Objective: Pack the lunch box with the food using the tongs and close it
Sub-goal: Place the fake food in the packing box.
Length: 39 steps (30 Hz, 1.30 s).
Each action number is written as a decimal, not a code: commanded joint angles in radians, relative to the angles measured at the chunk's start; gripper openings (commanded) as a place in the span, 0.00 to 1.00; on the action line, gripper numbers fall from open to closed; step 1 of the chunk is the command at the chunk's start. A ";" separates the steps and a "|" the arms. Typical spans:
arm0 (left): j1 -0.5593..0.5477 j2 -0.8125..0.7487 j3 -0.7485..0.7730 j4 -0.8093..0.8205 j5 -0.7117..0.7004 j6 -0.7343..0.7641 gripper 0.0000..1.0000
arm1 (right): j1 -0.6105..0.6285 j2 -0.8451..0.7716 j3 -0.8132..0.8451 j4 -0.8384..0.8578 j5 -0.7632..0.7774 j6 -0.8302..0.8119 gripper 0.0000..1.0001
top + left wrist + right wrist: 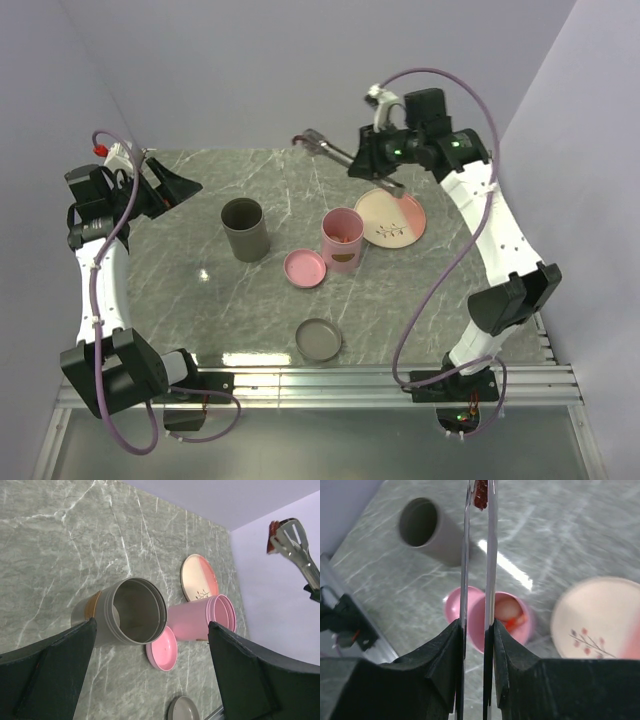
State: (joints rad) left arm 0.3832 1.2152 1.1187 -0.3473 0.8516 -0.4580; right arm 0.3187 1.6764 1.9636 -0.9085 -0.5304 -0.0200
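On the grey stone counter [200, 290], the open pink round lunch box [342, 238] sat below the long grey metal tongs [491, 555] squeezed in the right jaws, whose tips, out past the box, pinched a small red-brown sausage bit [481, 492]; the left jaws were wide.

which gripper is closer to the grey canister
Left. The left gripper is just left of the grey canister; the right gripper is raised beyond the pink lunch box, gripping the tongs.
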 commanded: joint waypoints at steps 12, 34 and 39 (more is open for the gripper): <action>0.039 0.006 0.024 0.024 0.013 -0.017 0.99 | 0.304 0.169 0.087 0.063 0.049 0.008 0.36; 0.046 0.000 -0.003 0.053 0.037 -0.037 0.99 | 0.416 0.289 0.123 0.054 0.107 -0.001 0.43; 0.046 -0.003 -0.007 0.053 0.033 -0.036 0.99 | 0.416 0.289 0.146 0.049 0.113 0.000 0.50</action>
State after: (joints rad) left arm 0.4248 1.2259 1.1164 -0.3336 0.8669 -0.4881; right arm 0.7269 1.9797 2.0472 -0.8925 -0.4267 -0.0196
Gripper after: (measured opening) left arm 0.995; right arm 0.496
